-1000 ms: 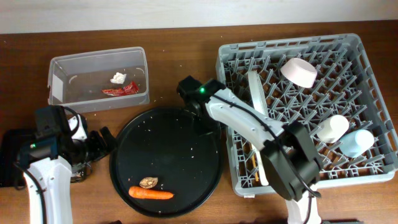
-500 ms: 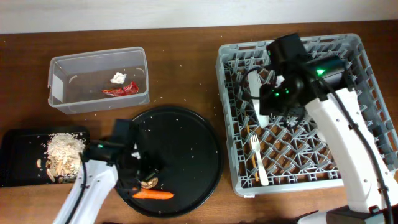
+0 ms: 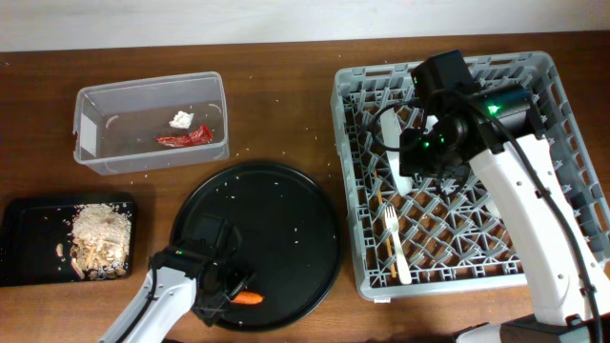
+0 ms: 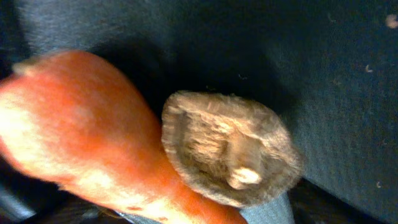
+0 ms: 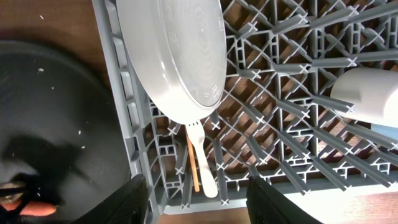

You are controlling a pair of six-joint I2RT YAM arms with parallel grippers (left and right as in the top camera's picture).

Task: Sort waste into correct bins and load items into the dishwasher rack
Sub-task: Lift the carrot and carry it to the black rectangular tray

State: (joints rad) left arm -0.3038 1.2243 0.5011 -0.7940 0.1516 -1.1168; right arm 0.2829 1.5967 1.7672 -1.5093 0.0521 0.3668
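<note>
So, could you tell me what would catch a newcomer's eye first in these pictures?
The grey dishwasher rack fills the right of the overhead view, with a white plate propped on edge in it. On the round black tray, an orange carrot lies against a brown lump, close under the left wrist camera.

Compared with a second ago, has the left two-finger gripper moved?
Yes. The left gripper went rightward, from beside the shallow black rectangular tray onto the large round black tray, by the orange carrot.

left hand (image 3: 225, 293): low, angled in from lower left, grip unclear | right hand (image 5: 202, 202): half open, empty
</note>
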